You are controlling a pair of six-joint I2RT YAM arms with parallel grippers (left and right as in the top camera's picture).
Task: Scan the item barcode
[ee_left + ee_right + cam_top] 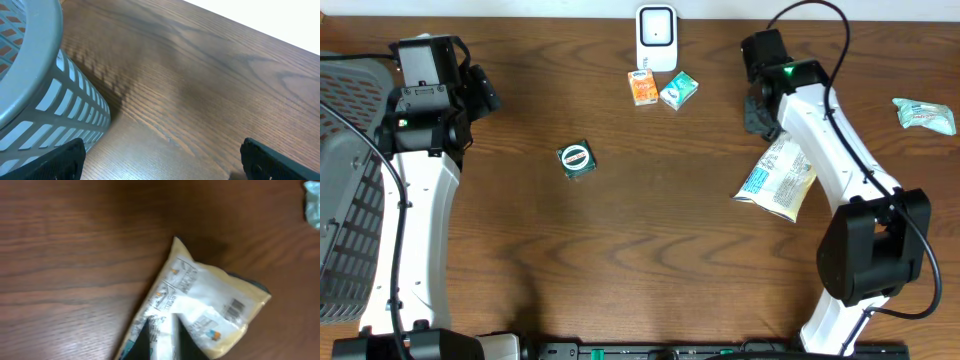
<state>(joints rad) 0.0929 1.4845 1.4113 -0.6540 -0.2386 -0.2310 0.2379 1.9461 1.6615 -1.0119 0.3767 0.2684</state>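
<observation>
Item under inspection: a cream and blue snack bag (777,180) lying flat on the wooden table (620,260), right of centre and angled, with its back face up. In the right wrist view a barcode (235,309) shows on that face towards one end, beside small printed panels. The right gripper (162,324) is directly over the bag's other end, its two dark fingers set close together with a strip of the bag showing between them. Whether they are pinching the bag or merely straddling it cannot be told. The white scanner (656,37) stands at the far edge of the table near the centre, well apart from the bag. Just in front of the scanner lie a small orange box (641,87) and a green and white packet (678,91), side by side. A square dark green packet with a round white label (576,158) sits alone left of centre. A pale green packet (924,115) lies at the far right, clear of the arm. The left gripper (162,157) hangs over bare wood at the left — fingers spread wide, nothing between them. A grey slatted basket (345,200) occupies the table's left edge, just beside the left arm.
</observation>
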